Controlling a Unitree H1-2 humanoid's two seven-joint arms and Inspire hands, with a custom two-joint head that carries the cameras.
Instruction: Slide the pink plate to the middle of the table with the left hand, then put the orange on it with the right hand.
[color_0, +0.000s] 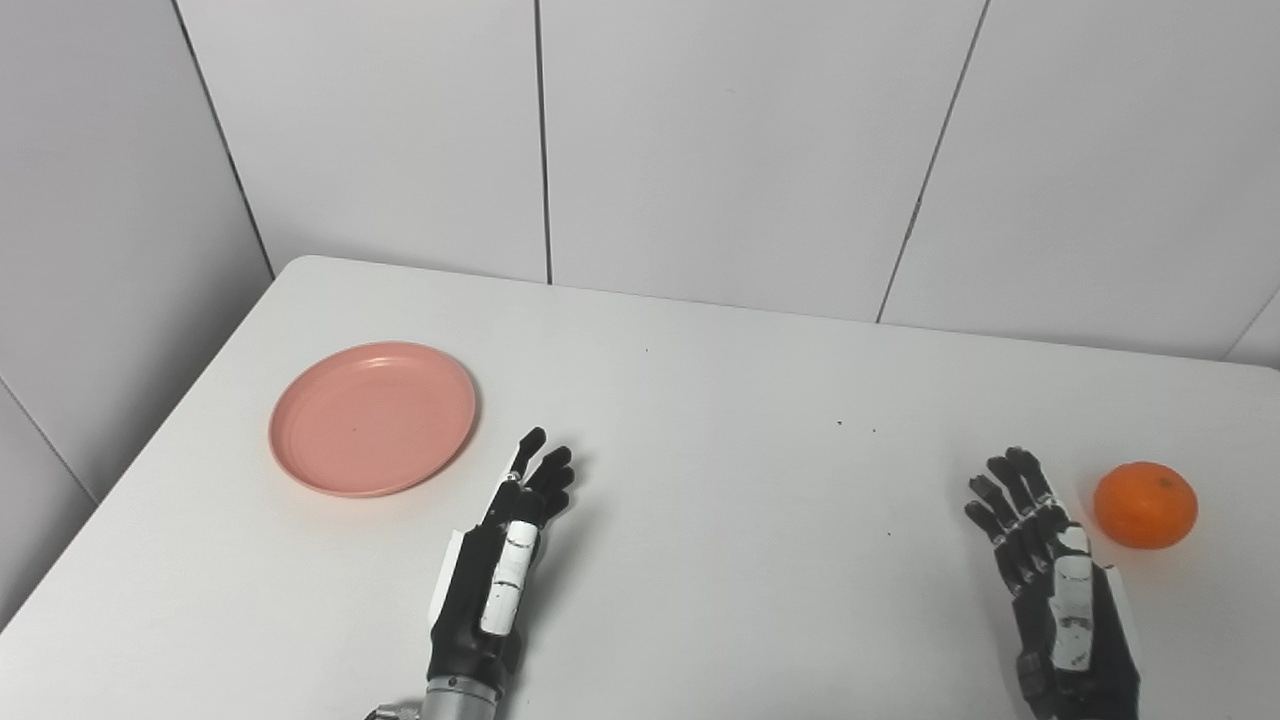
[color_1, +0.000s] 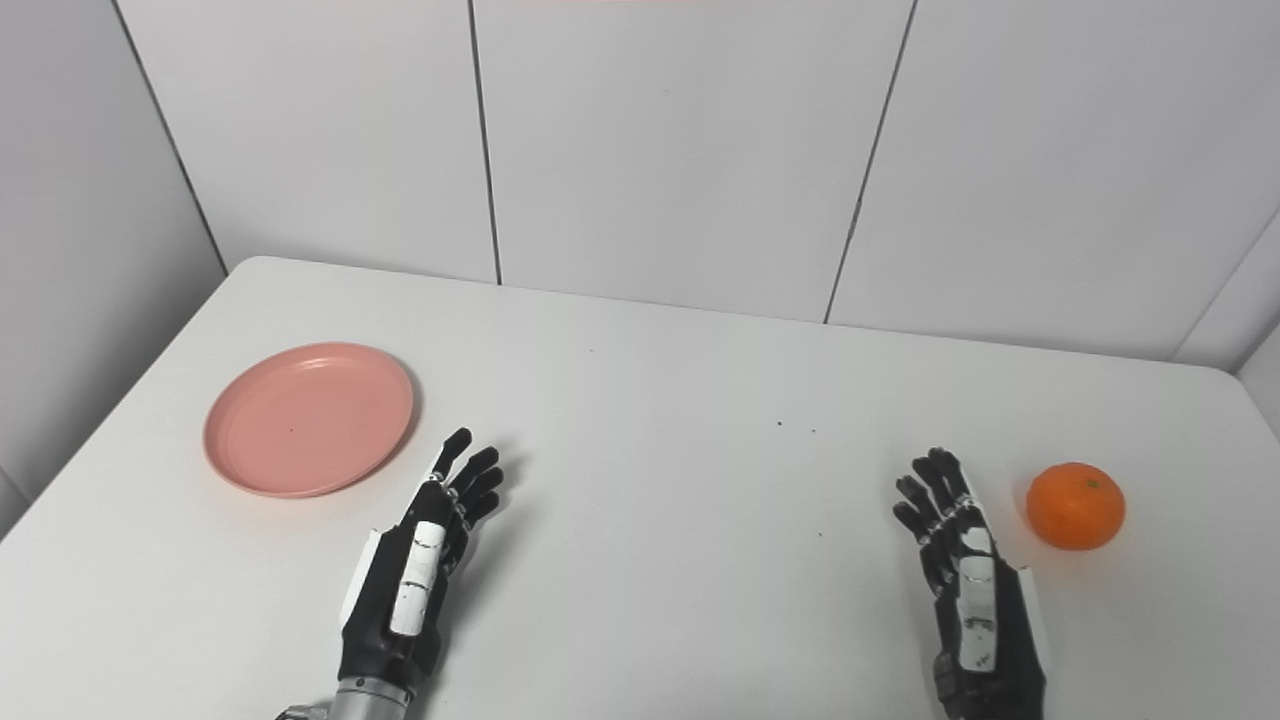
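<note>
On the left side of the white, round-cornered table (color_0: 700, 420) lies a shallow round pink plastic plate (color_0: 373, 417), flat on the tabletop and holding nothing. Just beside its near right edge, but not touching it, is the robot's left hand (color_0: 505, 560), black with white panels; its fingers (color_0: 548, 475) are stretched forward and slightly apart, gripping nothing, the palm turned inward so the hand stands on its edge over the table. Well apart from it, near the right side of the table, the right hand (color_0: 1050, 580) is posed the same way, fingers extended and loosely spread with nothing between them. Just to the right of those fingertips sits a round, glossy orange fruit (color_0: 1145, 504) on the bare tabletop, close to the hand but with a visible gap between them. The middle of the table carries only a few tiny dark specks (color_0: 840, 424). Behind the table rises a wall of pale grey panels (color_0: 740, 140) divided by thin dark seams.
</note>
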